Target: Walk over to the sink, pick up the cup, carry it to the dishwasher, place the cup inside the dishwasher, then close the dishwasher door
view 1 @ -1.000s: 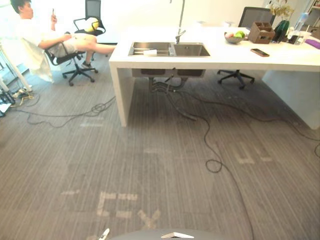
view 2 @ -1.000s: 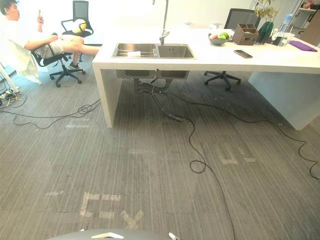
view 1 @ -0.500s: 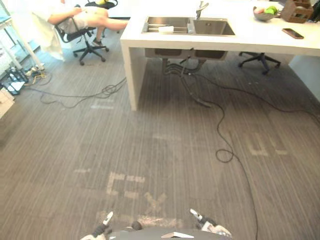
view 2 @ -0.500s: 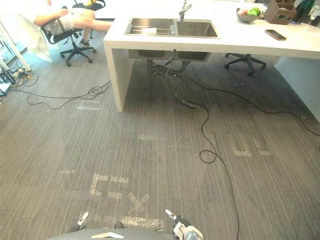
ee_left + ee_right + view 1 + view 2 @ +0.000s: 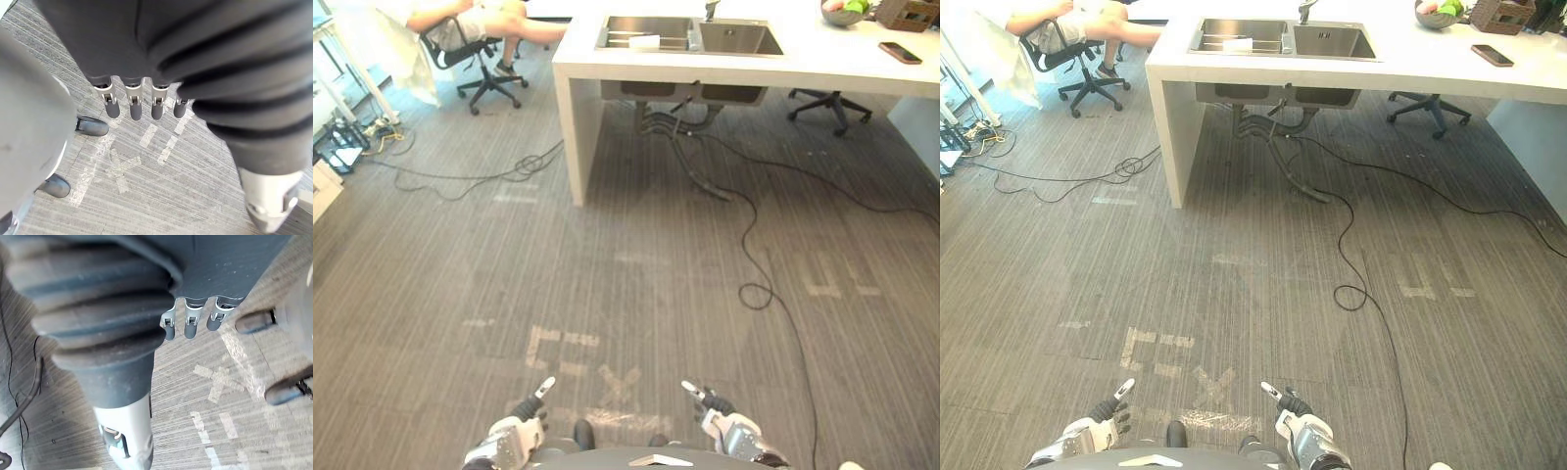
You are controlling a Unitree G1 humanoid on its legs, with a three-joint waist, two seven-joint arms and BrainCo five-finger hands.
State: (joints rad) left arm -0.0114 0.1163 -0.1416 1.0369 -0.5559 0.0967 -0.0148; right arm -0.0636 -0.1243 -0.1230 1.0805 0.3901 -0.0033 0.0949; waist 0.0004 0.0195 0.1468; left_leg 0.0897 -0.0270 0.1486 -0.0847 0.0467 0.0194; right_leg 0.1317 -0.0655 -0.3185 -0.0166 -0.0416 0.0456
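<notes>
A steel double sink [image 5: 690,35] is set into a white counter [image 5: 822,70] several steps ahead across the carpet. A small white object [image 5: 644,42] lies on the rack in the left basin; I cannot tell if it is the cup. My left hand [image 5: 509,441] and right hand [image 5: 729,431] hang low at the near edge, far from the sink. In the wrist views the left fingers [image 5: 111,105] and the right fingers [image 5: 190,325] point straight down over the carpet and hold nothing.
Black cables [image 5: 754,292] trail over the carpet from under the sink. Tape marks [image 5: 578,357] lie just ahead. A person sits on a chair [image 5: 460,20] at the far left. A phone [image 5: 901,52] and fruit bowl [image 5: 842,12] rest on the counter, an office chair [image 5: 822,103] beyond.
The whole picture has shifted: the camera has tilted down. Both hands now show further in at the near edge.
</notes>
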